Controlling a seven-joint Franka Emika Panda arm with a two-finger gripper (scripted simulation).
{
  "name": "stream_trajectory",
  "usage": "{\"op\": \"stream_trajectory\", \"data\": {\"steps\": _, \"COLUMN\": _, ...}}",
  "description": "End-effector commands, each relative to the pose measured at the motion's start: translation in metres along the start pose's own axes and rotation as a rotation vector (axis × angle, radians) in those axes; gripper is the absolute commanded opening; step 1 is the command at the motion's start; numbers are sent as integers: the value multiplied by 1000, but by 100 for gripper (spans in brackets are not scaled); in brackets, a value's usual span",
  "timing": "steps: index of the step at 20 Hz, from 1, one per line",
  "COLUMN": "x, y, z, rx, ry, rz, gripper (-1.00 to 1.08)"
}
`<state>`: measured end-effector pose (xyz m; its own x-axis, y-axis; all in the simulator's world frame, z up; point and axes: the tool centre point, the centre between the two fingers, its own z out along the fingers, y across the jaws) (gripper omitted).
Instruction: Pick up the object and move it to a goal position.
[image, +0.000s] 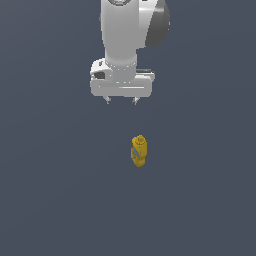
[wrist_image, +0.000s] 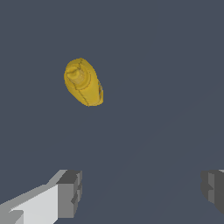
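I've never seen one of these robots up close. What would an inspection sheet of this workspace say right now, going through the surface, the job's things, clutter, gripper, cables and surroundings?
Surface: plain dark grey-blue ground, flat, no marks seen.
Job's things: one small yellow bottle with a round cap and a blue patch, standing alone on the ground; the wrist view looks down on its cap. No goal marker seen.
Clutter: nothing seen.
Gripper: gripper hangs above the ground, fingers spread wide and empty, not touching the bottle. In the exterior view the bottle sits lower in the picture and slightly to the right of the gripper.
Cables: nothing seen.
Surroundings: only the same dark background; white arm enters from the top of the exterior view.
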<state>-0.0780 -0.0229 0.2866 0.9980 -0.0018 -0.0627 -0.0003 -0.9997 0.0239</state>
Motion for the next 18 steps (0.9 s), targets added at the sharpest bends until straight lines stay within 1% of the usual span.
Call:
{"op": "stream_trajectory", "data": {"steps": 1, "x": 0, "y": 0, "z": 0, "rx": 0, "ry": 0, "rz": 0, "gripper": 100}}
{"op": "stream_trajectory", "data": {"steps": 4, "x": 0, "y": 2, "z": 0, "rx": 0, "ry": -1, "rz": 1, "gripper": 100}}
{"op": "stream_trajectory", "data": {"steps": 11, "x": 2, "y": 17, "z": 1, "rx": 1, "ry": -5, "rz": 9, "gripper": 100}}
{"op": "stream_trajectory", "data": {"steps": 18, "x": 6, "y": 14, "z": 2, "rx": 1, "ry": -2, "rz": -1, "gripper": 100}}
